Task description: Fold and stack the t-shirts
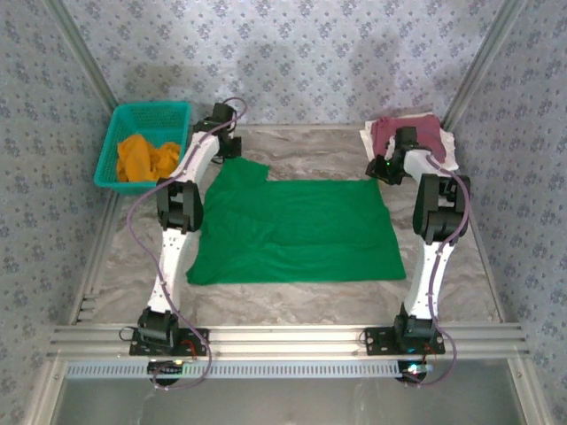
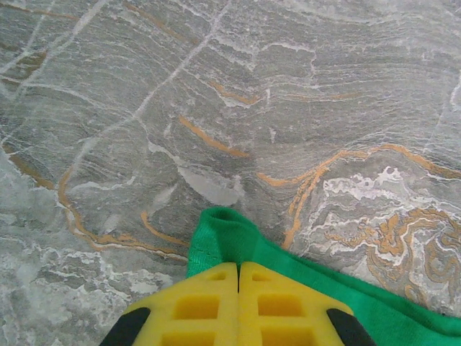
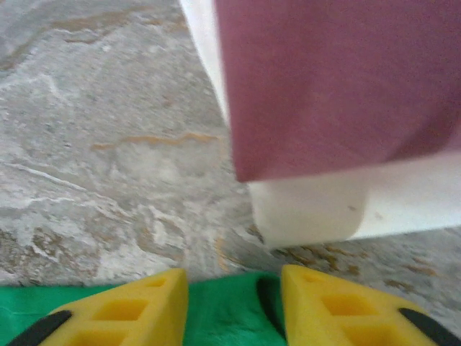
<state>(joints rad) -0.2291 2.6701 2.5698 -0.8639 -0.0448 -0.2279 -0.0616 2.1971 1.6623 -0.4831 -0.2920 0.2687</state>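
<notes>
A bright green t-shirt [image 1: 292, 230] lies spread flat on the marble table between the arms. My left gripper [image 1: 229, 146] is at its far left corner, its yellow fingers [image 2: 209, 306] shut on a fold of the green cloth [image 2: 223, 231]. My right gripper [image 1: 383, 173] is low at the far right corner. Its jaws stand apart, with the green cloth's edge [image 3: 227, 310] between the fingertips. Just beyond it a maroon-pink t-shirt [image 3: 331, 79] lies folded on top of a white one [image 3: 317, 209]. An orange t-shirt [image 1: 146, 158] lies crumpled in the basket.
A teal mesh basket [image 1: 113, 150] stands at the far left corner. The folded stack [image 1: 416, 133] sits at the far right corner, close to the right gripper. Aluminium frame posts and patterned walls close in the table; a rail [image 1: 283, 336] runs along the near edge.
</notes>
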